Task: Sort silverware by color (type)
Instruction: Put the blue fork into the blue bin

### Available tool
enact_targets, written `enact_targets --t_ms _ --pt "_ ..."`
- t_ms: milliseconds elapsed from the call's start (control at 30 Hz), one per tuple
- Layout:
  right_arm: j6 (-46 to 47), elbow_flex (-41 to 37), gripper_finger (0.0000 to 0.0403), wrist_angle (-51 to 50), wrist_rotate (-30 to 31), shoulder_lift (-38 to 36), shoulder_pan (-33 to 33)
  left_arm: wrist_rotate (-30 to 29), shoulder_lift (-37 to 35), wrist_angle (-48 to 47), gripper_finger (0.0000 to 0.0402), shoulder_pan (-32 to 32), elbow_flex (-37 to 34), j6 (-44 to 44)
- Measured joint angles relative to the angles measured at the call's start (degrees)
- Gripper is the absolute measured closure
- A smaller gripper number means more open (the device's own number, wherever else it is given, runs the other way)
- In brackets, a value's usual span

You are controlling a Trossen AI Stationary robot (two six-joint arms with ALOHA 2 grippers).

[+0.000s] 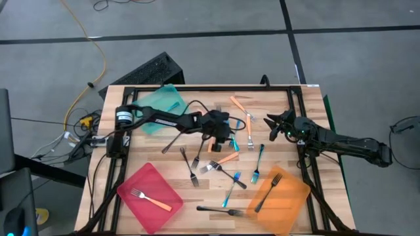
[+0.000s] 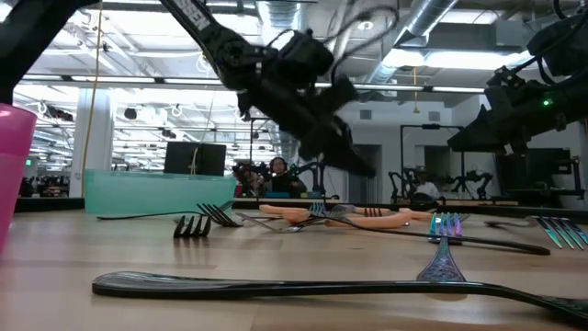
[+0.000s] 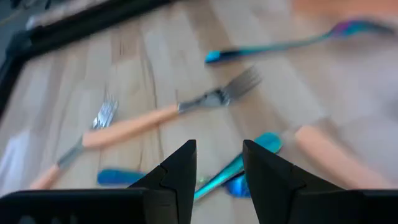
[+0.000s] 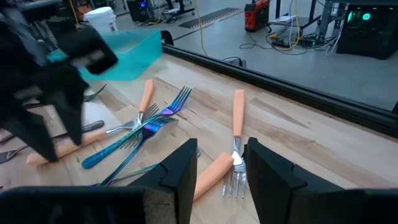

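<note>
Forks lie scattered over the middle of the wooden table: orange-handled ones (image 1: 226, 158), blue-teal ones (image 1: 257, 164) and black ones (image 1: 220, 210). My left gripper (image 1: 230, 137) reaches in from the left and hovers open, slanting down, over a blue-teal fork (image 3: 235, 169) and beside an orange-handled fork (image 3: 155, 118); nothing is between its fingers. The same gripper (image 2: 354, 161) shows clear of the tabletop in the low view. My right gripper (image 1: 270, 123) waits open at the far right, to the right of the orange-handled forks (image 4: 237, 118).
A teal tray (image 1: 163, 101) sits at the far left. A red tray (image 1: 149, 196) at the near left holds an orange-handled fork. An orange tray (image 1: 279, 196) at the near right holds a black fork. A black frame (image 1: 216, 87) runs along the table's edges.
</note>
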Motion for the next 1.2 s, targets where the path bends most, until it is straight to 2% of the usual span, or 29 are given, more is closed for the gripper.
enact_targets --t_ms 167,233,400,567,667,967,1033,1133,1167,1200 --pt "-0.02 0.00 0.0248 0.00 -0.01 0.00 0.00 0.03 3.11 0.50 0.0286 -0.09 1.81 0.01" --pt "-0.02 0.00 0.0248 0.00 -0.02 0.00 0.00 -1.86 4.24 0.45 0.0286 -0.27 2.51 0.99" --pt "-0.04 0.00 0.0248 0.00 -0.02 0.00 0.00 -2.25 4.52 -0.02 0.0286 -0.12 2.75 6.18" --pt "-0.09 0.00 0.0248 0.00 -0.02 0.00 0.00 -3.54 4.49 -0.21 0.0286 0.01 3.78 7.40" --pt "-0.09 0.00 0.0248 0.00 -0.04 0.00 0.00 -4.12 4.46 -0.26 0.0286 0.57 4.36 2.06" --pt "-0.09 0.00 0.0248 0.02 -0.04 0.00 0.00 -11.62 4.41 -0.91 0.0286 0.77 5.40 -32.33" --pt "-0.09 0.00 0.0248 0.00 -0.04 0.00 0.00 -7.64 4.41 -1.30 0.0286 -0.11 5.42 -32.59" --pt "-0.08 0.00 0.0248 0.01 -0.04 0.00 0.00 0.79 4.41 -2.61 0.0286 -2.53 5.38 -25.64" --pt "-0.07 0.00 0.0248 0.01 -0.04 0.00 0.00 1.19 4.41 -2.56 0.0286 -3.48 5.38 -23.84" --pt "-0.06 0.00 0.0248 0.00 -0.04 0.00 0.00 -1.04 4.41 -2.50 0.0286 -4.47 5.38 -23.68"
